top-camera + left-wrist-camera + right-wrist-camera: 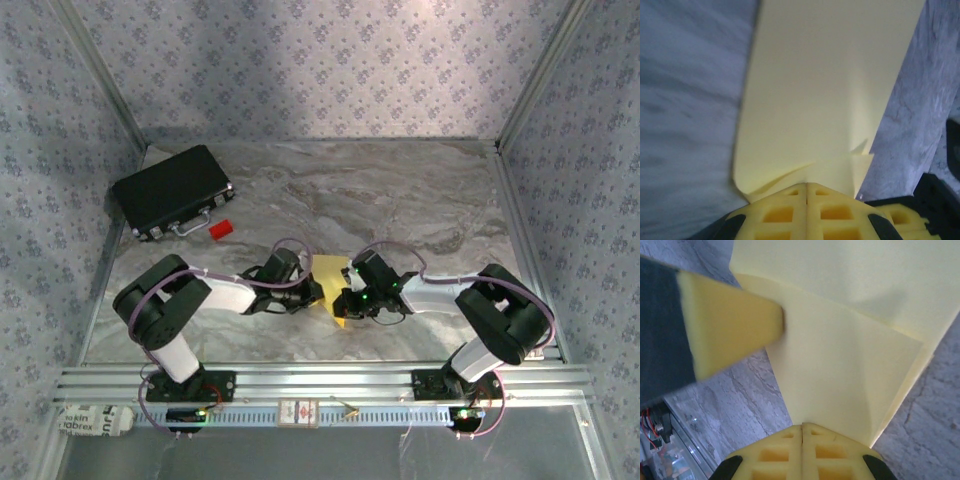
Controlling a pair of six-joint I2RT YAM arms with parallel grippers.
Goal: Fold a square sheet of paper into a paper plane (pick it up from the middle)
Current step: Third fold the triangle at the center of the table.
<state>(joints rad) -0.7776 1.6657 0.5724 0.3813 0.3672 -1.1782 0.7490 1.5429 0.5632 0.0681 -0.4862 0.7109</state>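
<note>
From above, the case (172,190) lies at the far left of the table (430,200), with the red block (221,229) just off its near right corner, well apart from my arms. At this height the paper (333,285) is a small yellow patch in the near middle, half covered by my two wrists, which meet over it.

My left gripper (312,293) sits at the paper's left side. Its wrist camera brings out what the top view blurs: the fingers (785,212) are pressed together on the sheet's near edge (825,90), where a small crumpled lip and a torn-looking notch show. The far end of the sheet is cut off at the top of this picture.

My right gripper (345,300) sits at the paper's right side. In its own camera the jaws are closed too (802,429), pinching the paper (840,365). Here one layer lies folded over another, its edge running slantwise. My left gripper's tip (735,325) touches that layer's left edge, blurred. I cannot tell how many layers each gripper holds.
</note>
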